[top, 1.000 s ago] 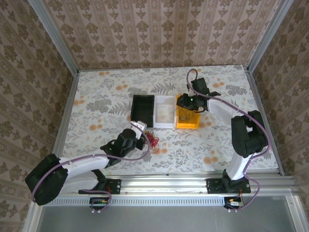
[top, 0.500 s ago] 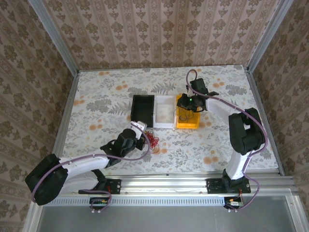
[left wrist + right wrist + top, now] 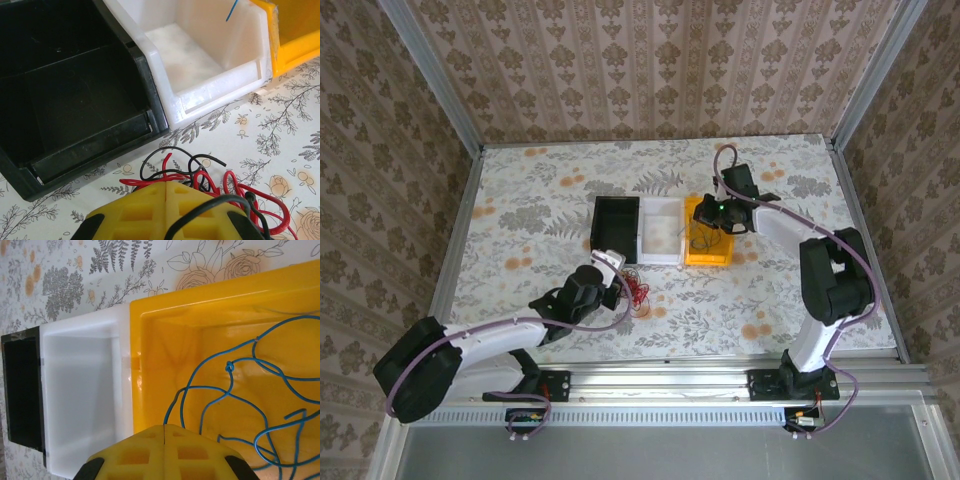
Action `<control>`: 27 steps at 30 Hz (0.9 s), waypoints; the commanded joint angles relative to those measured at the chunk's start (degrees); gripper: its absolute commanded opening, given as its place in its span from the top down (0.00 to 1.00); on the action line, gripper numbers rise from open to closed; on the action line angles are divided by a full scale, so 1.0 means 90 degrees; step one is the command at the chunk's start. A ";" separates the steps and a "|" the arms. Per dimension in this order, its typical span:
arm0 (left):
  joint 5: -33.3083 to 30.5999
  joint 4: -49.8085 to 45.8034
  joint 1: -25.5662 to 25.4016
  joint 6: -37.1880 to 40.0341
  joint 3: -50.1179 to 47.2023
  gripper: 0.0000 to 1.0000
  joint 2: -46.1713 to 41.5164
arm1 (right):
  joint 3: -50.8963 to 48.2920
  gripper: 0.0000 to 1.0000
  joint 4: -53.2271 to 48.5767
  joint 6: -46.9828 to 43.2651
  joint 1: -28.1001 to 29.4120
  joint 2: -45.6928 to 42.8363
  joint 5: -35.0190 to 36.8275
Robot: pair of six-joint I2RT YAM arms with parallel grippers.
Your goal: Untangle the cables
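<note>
Three bins sit in a row mid-surface, touching side to side: black bin (image 3: 616, 222) on the left, white bin (image 3: 660, 212) in the middle, yellow bin (image 3: 706, 258) on the right, all on the flower-print surface (image 3: 520, 220). The left tool (image 3: 618, 280) is down low just in front of the black bin. The red and black cables (image 3: 638, 292) lie in a small loose tangle on the surface right at its tip, nr the front corner where the black & white bins meet, outside all three bins. From the left wrist cam its yellow pads are clenched flat together, no gap btwn them. Red loops & a thin black strand fan out from under the tip toward the bins, & one black strand runs up over the right-hand pad. Can't tell whether any strand is actually pinched in the seam. The right tool (image 3: 708, 225) hangs over the yellow bin, its arm reaching in from the right side of the surface. From the right wrist cam its pads are clenched too, seam tight. The blue cable (image 3: 235, 405) lies inside the yellow bin in wide loose loops w/ a small knot partway along. A couple of strands run down to the pad tips & vanish behind them, so can't tell if it's gripped or just passing under.
</note>
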 commanded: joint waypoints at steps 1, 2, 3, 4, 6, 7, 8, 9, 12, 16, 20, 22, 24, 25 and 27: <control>-0.0042 -0.0030 0.0012 0.0065 0.0171 1.00 0.0114 | -0.0209 0.97 0.0139 -0.0079 -0.0065 -0.0483 -0.0249; -0.0042 -0.0010 0.0015 0.0056 0.0180 1.00 0.0143 | -0.0264 0.97 0.0133 -0.0102 -0.0078 -0.0561 -0.0231; -0.0042 0.0016 0.0024 0.0041 0.0181 1.00 0.0166 | -0.0306 0.98 0.0149 -0.0121 -0.0099 -0.0627 -0.0239; -0.0038 0.0038 0.0021 0.0026 0.0180 1.00 0.0195 | -0.0378 0.97 0.0178 -0.0124 -0.0120 -0.0712 -0.0224; -0.0049 0.0086 0.0026 -0.0012 0.0181 1.00 0.0253 | -0.0507 0.98 0.0220 -0.0134 -0.0190 -0.0884 -0.0197; -0.0046 0.0103 0.0030 -0.0030 0.0181 1.00 0.0288 | -0.0549 0.98 0.0197 -0.0151 -0.0225 -0.0967 -0.0146; -0.0042 0.0130 0.0022 -0.0039 0.0190 1.00 0.0322 | -0.0570 0.98 0.0130 -0.0219 -0.0263 -0.1067 -0.0041; -0.0030 0.0126 0.0027 -0.0052 0.0199 1.00 0.0348 | -0.0574 0.98 0.0072 -0.0301 -0.0276 -0.1133 0.0061; -0.0005 0.0143 0.0022 -0.0071 0.0239 1.00 0.0421 | -0.0472 0.97 -0.0329 -0.0689 -0.0278 -0.1268 0.0545; 0.0013 0.0152 0.0022 -0.0057 0.0269 1.00 0.0462 | -0.0283 0.97 -0.0763 -0.1110 -0.0277 -0.1162 0.1038; 0.0045 0.0118 0.0023 -0.0013 0.0335 1.00 0.0462 | -0.0151 0.96 -0.0794 -0.1231 -0.0218 -0.0904 0.1190; 0.0055 0.0113 0.0016 -0.0008 0.0356 1.00 0.0452 | -0.0051 0.94 -0.0768 -0.1285 -0.0116 -0.0756 0.1218; 0.0055 0.0104 0.0021 -0.0018 0.0377 1.00 0.0452 | 0.0046 0.85 -0.0768 -0.1355 0.0013 -0.0681 0.1288; 0.0036 0.0101 0.0014 -0.0032 0.0375 1.00 0.0443 | 0.0069 0.74 -0.0751 -0.1375 0.0079 -0.0675 0.1355; 0.0026 0.0099 0.0013 -0.0062 0.0376 1.00 0.0442 | 0.0065 0.58 -0.0693 -0.1419 0.0210 -0.0758 0.1565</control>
